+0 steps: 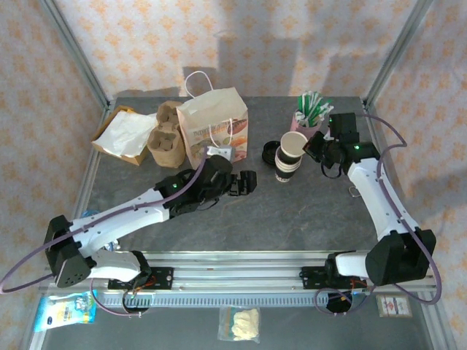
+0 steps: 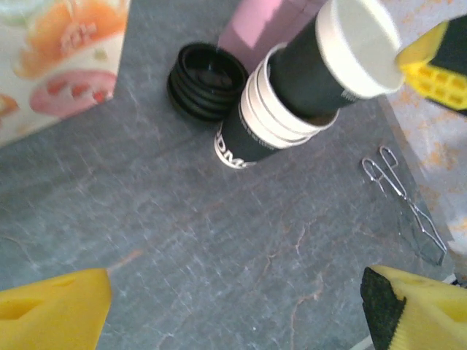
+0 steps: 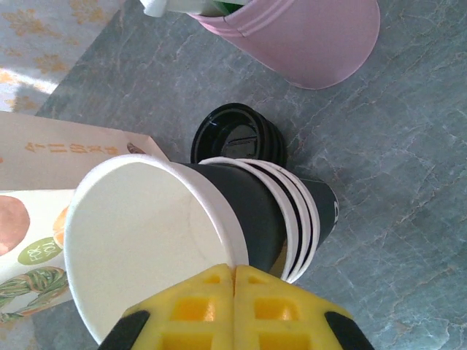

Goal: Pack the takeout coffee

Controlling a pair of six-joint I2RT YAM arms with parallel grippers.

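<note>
A lidless stack of paper cups, white-rimmed with dark sides, stands at the back centre-right. Its top cup is tilted and raised partly out of the stack. My right gripper is shut on that cup's rim. Loose black lids are piled just left of the stack. No lidded takeout coffee is in view. My left gripper hangs open over bare table, left of the stack.
A printed paper bag stands behind my left gripper. A pink holder with straws is at the back right. Brown cup carriers and an open box sit back left. Metal tongs lie right of the stack.
</note>
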